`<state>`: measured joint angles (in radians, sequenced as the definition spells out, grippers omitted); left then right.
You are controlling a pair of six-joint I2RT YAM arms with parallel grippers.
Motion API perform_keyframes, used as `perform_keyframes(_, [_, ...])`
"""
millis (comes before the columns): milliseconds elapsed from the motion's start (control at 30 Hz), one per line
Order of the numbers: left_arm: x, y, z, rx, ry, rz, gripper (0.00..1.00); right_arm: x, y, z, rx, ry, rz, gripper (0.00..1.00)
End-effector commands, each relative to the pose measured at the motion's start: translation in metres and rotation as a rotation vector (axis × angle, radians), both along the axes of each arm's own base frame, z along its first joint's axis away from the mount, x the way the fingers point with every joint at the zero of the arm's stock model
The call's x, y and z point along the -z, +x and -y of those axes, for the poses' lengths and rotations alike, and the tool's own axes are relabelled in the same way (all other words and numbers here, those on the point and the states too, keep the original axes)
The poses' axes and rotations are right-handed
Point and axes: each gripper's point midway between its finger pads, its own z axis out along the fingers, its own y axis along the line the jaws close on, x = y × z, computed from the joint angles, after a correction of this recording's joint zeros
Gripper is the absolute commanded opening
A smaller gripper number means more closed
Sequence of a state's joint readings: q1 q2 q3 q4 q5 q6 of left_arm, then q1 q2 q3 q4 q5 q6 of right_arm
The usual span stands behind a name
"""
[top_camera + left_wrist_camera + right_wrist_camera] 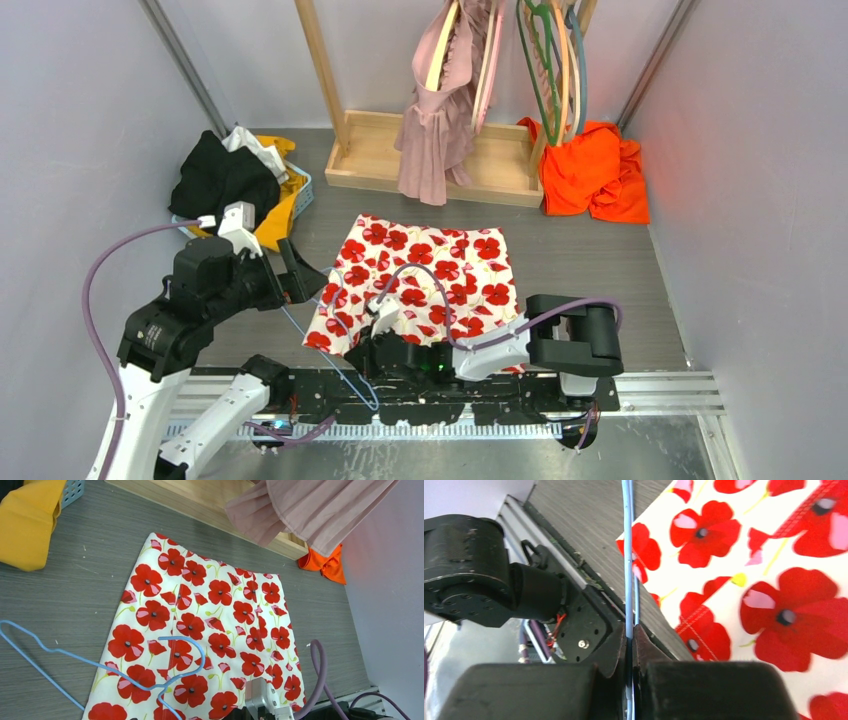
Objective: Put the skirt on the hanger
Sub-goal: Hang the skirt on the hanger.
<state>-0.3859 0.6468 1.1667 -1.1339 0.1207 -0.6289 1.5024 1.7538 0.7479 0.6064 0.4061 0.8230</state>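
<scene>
The skirt (425, 280), white with red poppies, lies flat in the middle of the table; it also shows in the left wrist view (210, 625) and the right wrist view (764, 560). A thin blue wire hanger (192, 652) lies with its hook over the skirt's left edge, and its shoulder wire runs off onto the table. My right gripper (630, 627) is shut on the hanger's wire (626, 555) at the skirt's near edge (372, 338). My left gripper (303, 278) hovers just left of the skirt, its fingers spread and holding nothing.
A wooden rack (430, 165) stands at the back with a pink garment (440, 110) and spare hangers (550, 70). An orange cloth (595, 170) lies at the back right. A blue basket (300, 190) with black and yellow clothes sits at the back left. Walls close both sides.
</scene>
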Motion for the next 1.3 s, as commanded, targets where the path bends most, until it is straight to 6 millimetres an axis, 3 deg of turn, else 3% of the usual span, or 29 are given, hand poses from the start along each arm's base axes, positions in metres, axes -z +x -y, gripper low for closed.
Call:
perform_keyframes(0, [-0.017,0.007,0.007,0.014,-0.047,0.055,1.00,-0.007,0.018,0.012,0.119,-0.048,0.037,0.01])
perform_keyframes(167, [-0.014,0.006,0.008,0.015,-0.048,0.050,1.00,-0.002,0.031,0.036,0.232,-0.067,0.037,0.01])
perform_keyframes(367, [-0.003,0.010,0.015,0.039,-0.056,0.026,0.99,-0.015,0.053,0.064,0.427,-0.065,0.045,0.01])
perform_keyframes(700, [0.015,0.009,0.027,0.097,-0.083,-0.019,0.99,-0.006,0.070,0.037,0.544,-0.078,0.018,0.01])
perform_keyframes(933, [0.038,0.008,0.035,0.121,-0.103,-0.070,1.00,0.007,0.089,0.059,0.679,-0.050,-0.018,0.01])
perform_keyframes(1067, [0.059,0.009,0.034,0.107,-0.091,-0.108,0.99,0.005,0.095,0.067,0.740,-0.029,-0.021,0.01])
perform_keyframes(1267, [0.101,0.008,0.018,0.005,-0.039,-0.174,0.99,-0.005,0.098,0.051,0.755,-0.025,-0.032,0.01])
